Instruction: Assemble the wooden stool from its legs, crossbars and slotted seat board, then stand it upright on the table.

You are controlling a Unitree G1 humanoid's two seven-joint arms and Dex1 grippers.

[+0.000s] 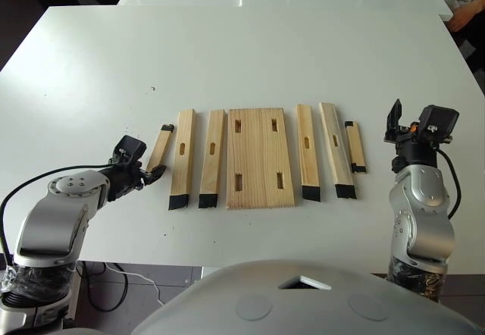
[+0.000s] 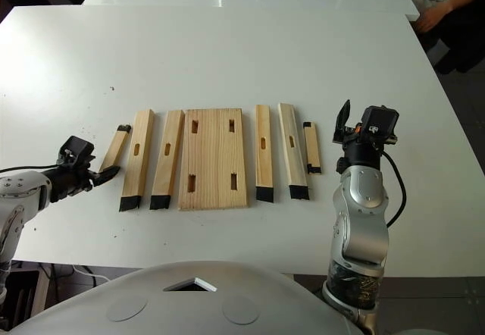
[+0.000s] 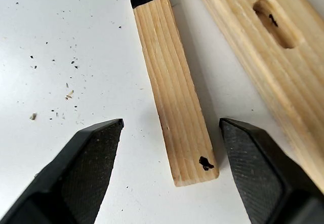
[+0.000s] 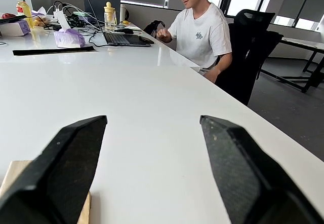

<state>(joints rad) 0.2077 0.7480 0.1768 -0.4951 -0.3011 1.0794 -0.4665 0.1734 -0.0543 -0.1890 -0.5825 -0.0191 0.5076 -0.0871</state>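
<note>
- Stool parts lie unassembled and flat on the glossy white table (image 1: 91, 62). They form one row in front of the robot, with every long axis running from the near edge toward the far edge. The row fans out slightly toward the robot.
- In the middle of the row is the pale wooden slotted seat board (image 1: 260, 158). It is a rectangle with lengthwise grain and four small rectangular slots, two toward its far end and two toward its near end.
- Left of the board lie the outer left leg (image 1: 182, 158) and the inner left leg (image 1: 213, 157). Right of it lie the inner right leg (image 1: 306, 151) and the outer right leg (image 1: 334, 149).
- Each leg is a long pale wooden slat with one oval slot near mid-length. Its black-painted end points at the robot.
- The short wooden left crossbar (image 1: 159, 148) closes the row's left end, near the outer left leg. Its black tip points away and its bare end points at the robot, with the far end tilted toward the legs.
- The short right crossbar (image 1: 355, 146), dark at both ends, lies just beside the outer right leg.
- The left gripper (image 3: 171, 125) sits low at the left crossbar's bare near end. Its black fingers are spread, one on each side of the wood, with a gap on both sides.
- The right gripper (image 4: 153, 117) is held above the table, to the right of the right crossbar. Its fingers are apart, grasp nothing, and point away across the table.
</note>
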